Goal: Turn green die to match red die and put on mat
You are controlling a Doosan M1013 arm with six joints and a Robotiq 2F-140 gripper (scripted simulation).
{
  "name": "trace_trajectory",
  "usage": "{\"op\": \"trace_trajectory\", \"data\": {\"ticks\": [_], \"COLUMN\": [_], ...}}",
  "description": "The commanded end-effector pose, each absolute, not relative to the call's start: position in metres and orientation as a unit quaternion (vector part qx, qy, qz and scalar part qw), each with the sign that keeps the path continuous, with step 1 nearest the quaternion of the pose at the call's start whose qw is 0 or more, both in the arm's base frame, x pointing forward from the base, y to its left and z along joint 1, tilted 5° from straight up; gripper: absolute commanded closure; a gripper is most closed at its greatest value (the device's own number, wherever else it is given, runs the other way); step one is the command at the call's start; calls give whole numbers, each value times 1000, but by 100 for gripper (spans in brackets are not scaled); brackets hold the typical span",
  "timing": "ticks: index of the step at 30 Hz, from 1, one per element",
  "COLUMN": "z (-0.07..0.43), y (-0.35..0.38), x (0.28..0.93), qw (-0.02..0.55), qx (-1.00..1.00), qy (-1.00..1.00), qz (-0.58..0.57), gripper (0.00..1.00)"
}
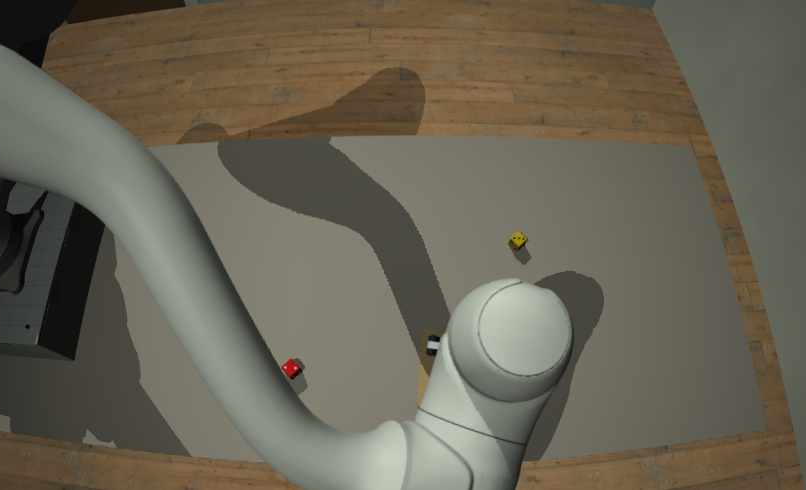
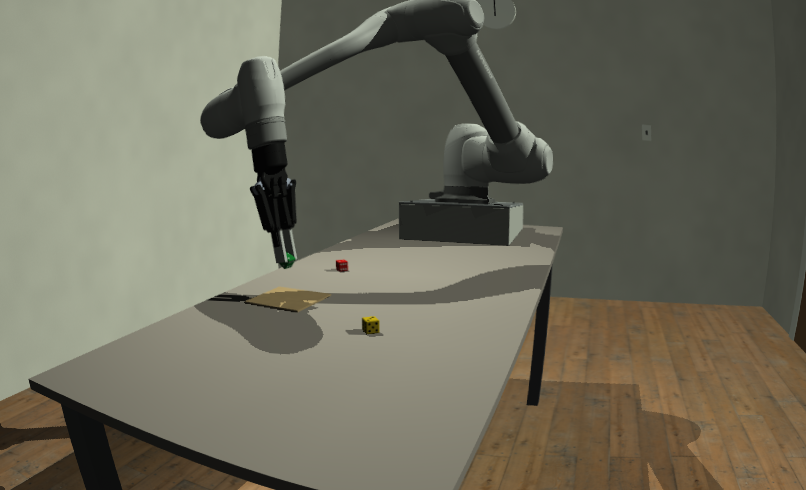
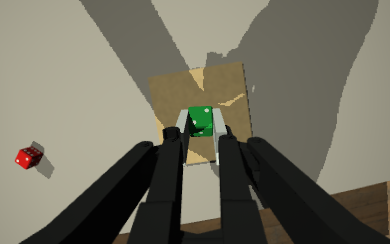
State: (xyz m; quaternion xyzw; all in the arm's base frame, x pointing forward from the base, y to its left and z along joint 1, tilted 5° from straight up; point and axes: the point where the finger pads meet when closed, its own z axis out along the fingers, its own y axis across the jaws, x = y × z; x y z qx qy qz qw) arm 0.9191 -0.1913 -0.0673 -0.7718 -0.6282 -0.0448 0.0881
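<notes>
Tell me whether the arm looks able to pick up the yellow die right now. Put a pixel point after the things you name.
Probably not yet: the gripper (image 2: 285,258) (image 3: 200,121) is shut on the green die (image 2: 288,261) (image 3: 200,120). Otherwise, nothing stands around the yellow die (image 1: 517,240) (image 2: 370,325).
</notes>
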Motion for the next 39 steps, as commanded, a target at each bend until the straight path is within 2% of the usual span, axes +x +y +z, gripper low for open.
{"op": "trace_trajectory", "data": {"ticks": [1, 8, 16, 25, 33, 39], "z": [-67, -69, -69, -72, -73, -75], "y": [-196, -196, -200, -203, -206, -210], "x": [918, 917, 917, 916, 916, 915], "qw": [107, 118, 185, 199, 263, 265], "qx": [-769, -768, -754, -751, -726, -725], "qy": [-627, -625, -608, -604, -579, -578], "qz": [-68, -79, -165, -179, -262, -265], "gripper": [79, 79, 79, 79, 79, 79]}}
